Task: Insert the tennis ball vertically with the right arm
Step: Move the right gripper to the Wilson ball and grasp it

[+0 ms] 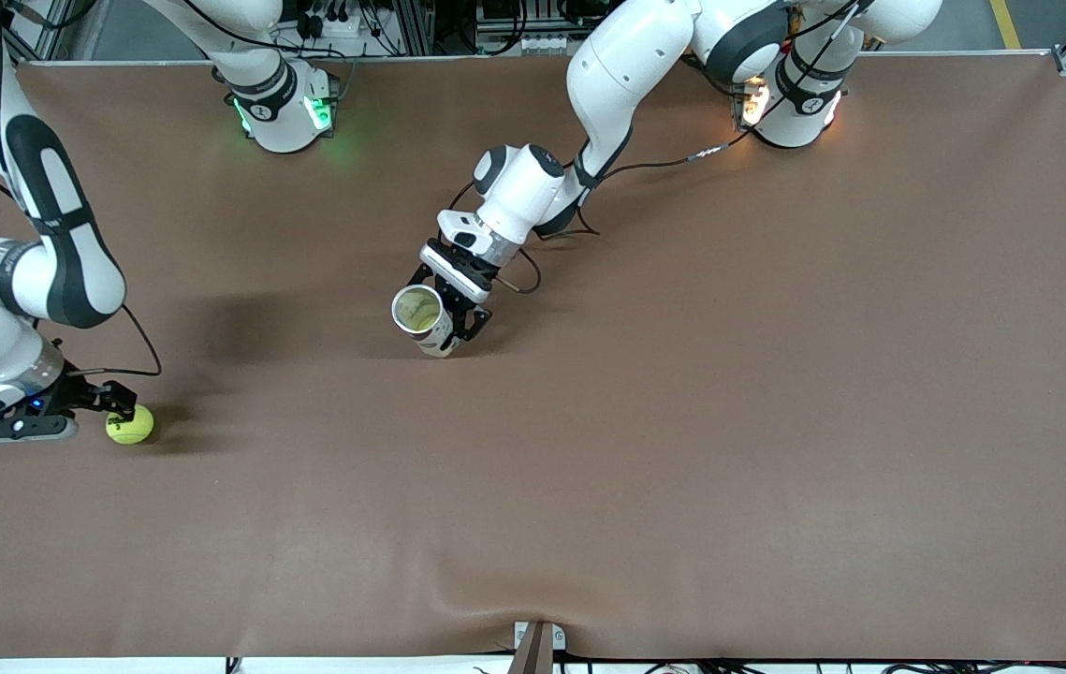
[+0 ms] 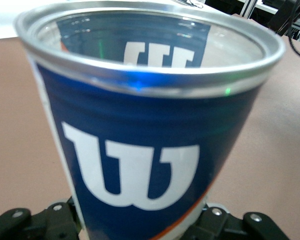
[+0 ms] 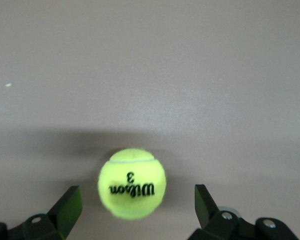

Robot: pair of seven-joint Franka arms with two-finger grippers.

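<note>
A yellow-green tennis ball (image 1: 130, 425) lies on the brown table at the right arm's end. My right gripper (image 1: 117, 410) is low at the table with its fingers open. The ball sits just beyond the fingertips, touching neither, as the right wrist view shows: the ball (image 3: 132, 183), the gripper (image 3: 136, 194). My left gripper (image 1: 454, 316) is shut on a blue and white tennis ball can (image 1: 422, 320) at the table's middle. The can is about upright with its open mouth up. In the left wrist view the can (image 2: 140, 145) fills the frame, and the gripper (image 2: 140, 227) clasps its lower part.
The brown mat (image 1: 682, 421) covers the whole table. The arm bases (image 1: 284, 112) stand along the edge farthest from the front camera. A small bracket (image 1: 537, 641) sits at the mat's nearest edge.
</note>
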